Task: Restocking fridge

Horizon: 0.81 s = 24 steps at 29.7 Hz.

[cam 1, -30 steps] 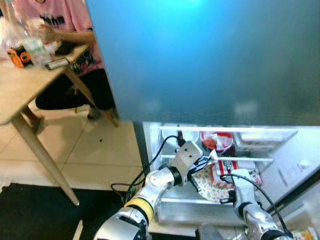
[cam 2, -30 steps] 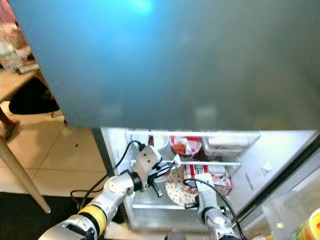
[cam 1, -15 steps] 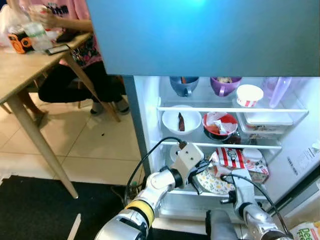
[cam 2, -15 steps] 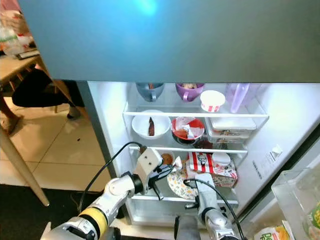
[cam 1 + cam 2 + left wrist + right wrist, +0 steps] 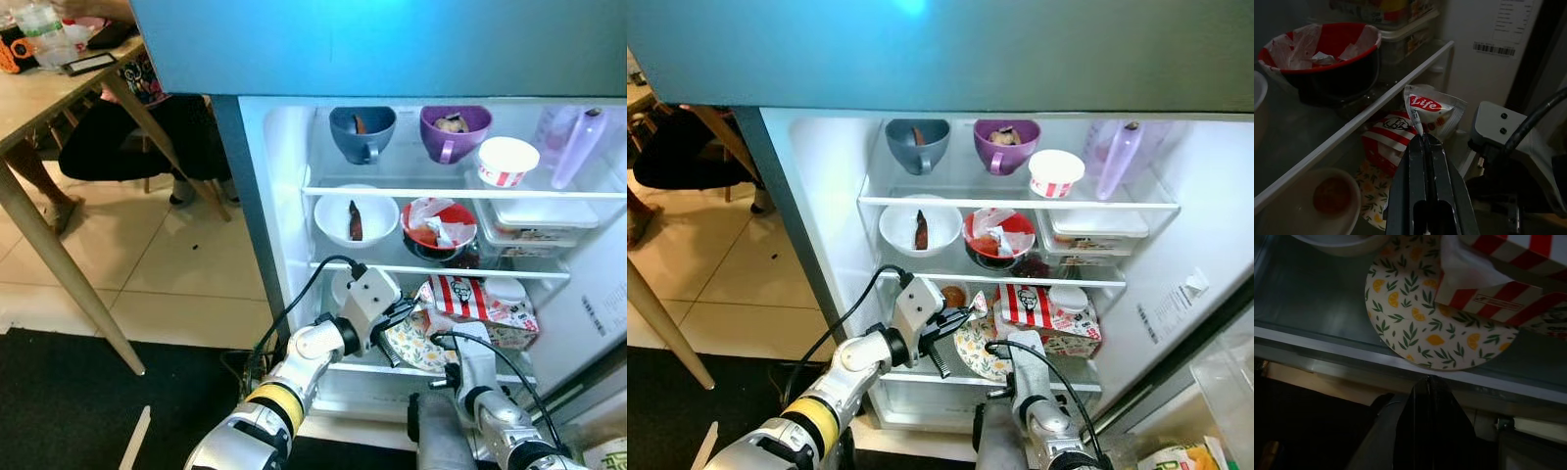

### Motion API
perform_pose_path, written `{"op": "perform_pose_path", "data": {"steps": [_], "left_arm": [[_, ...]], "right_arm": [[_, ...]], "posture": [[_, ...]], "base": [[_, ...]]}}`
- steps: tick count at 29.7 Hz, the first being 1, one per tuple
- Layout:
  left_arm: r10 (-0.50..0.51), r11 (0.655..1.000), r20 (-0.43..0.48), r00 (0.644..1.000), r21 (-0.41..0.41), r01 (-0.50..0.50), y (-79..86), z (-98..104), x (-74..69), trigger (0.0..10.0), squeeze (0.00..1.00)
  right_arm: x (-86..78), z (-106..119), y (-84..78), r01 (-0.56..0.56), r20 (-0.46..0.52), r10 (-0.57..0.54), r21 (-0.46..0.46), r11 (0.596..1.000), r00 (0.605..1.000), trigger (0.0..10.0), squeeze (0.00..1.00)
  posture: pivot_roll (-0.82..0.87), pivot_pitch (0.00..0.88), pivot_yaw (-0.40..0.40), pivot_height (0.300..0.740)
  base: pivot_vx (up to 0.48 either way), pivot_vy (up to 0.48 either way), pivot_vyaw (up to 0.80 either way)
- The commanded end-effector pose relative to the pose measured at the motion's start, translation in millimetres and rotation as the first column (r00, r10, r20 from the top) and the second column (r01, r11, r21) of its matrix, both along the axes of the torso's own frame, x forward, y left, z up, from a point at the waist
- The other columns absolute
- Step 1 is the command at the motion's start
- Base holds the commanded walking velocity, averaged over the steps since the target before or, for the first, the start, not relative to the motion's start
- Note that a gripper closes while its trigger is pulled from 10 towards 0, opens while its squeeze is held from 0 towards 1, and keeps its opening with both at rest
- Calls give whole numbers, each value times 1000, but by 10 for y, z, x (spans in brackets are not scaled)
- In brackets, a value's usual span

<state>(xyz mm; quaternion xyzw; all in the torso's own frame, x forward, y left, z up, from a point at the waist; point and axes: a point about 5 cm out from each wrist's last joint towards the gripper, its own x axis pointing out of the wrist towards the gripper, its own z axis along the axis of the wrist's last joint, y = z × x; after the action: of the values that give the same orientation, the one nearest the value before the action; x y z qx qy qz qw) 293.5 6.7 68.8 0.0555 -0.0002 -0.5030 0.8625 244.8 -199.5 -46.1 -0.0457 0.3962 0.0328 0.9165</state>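
The fridge stands open with its lit shelves [image 5: 431,191] in front of me. My left gripper [image 5: 1422,138] is shut on the corner of a small red-and-white sauce packet [image 5: 1434,111], held at the lower shelf beside a red-striped carton [image 5: 472,302]. Under the carton lies a lemon-patterned plate [image 5: 1418,320]. My right gripper [image 5: 1428,381] is shut on nothing, just below that plate at the shelf's front edge. A small white bowl [image 5: 1334,198] with a brown morsel sits at the lower shelf's left.
Higher shelves carry a blue mug [image 5: 361,132], a purple mug [image 5: 453,129], a striped cup [image 5: 511,160], a white bowl [image 5: 355,217], a red bowl [image 5: 439,227] and a clear box [image 5: 544,220]. A wooden table [image 5: 39,108] and a seated person are on the left; a black mat [image 5: 88,411] lies below.
The camera has moved down, so the fridge's upper shelves have come into view under the blue freezer door. Both grippers stay at the lower shelf, the left still holding the packet.
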Motion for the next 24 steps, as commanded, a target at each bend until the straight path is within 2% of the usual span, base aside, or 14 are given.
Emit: {"op": "perform_pose_path", "data": {"steps": [1,8,9,11,14,18,20,21,24], "left_arm": [[-58,993,61,996,-96,63,-377,275,-11,10000,0],[-27,991,88,996,-126,38,-402,367,26,10000,0],[15,990,98,995,-141,-1,-425,420,61,10000,0],[15,990,98,995,-141,-1,-425,420,61,10000,0],[74,986,121,990,-156,-55,-476,519,119,10000,0],[116,980,142,983,-178,-90,-490,625,177,10000,0],[131,976,145,981,-191,-102,-501,677,201,10000,0],[131,976,145,981,-191,-102,-501,677,201,10000,0],[127,975,146,981,-203,-96,-544,719,193,10000,0]], "right_arm": [[42,29,35,-9,26,9,11,1000,1000,10000,0],[67,48,56,-21,45,20,19,1000,999,10000,0],[81,57,68,-26,53,25,21,999,998,10000,0],[81,57,68,-26,53,25,21,999,998,10000,0],[134,96,114,-39,82,37,30,999,996,10000,0],[221,168,153,-36,140,30,46,998,990,10000,0],[311,260,121,-12,203,0,60,998,979,10000,0],[311,260,121,-12,203,0,60,998,979,10000,0],[407,372,84,4,279,-23,70,998,960,10000,0]], "posture": [[-64,0,30,540],[-64,0,30,540],[-68,0,33,540],[-68,0,33,540],[-88,0,54,540],[-101,0,85,540],[-112,5,112,540],[-112,5,112,540],[-125,55,138,540]], "base": [[0,0,0],[0,0,0],[0,0,0],[0,0,0],[0,0,0],[0,0,0],[0,0,0],[0,0,0],[0,0,0]]}}
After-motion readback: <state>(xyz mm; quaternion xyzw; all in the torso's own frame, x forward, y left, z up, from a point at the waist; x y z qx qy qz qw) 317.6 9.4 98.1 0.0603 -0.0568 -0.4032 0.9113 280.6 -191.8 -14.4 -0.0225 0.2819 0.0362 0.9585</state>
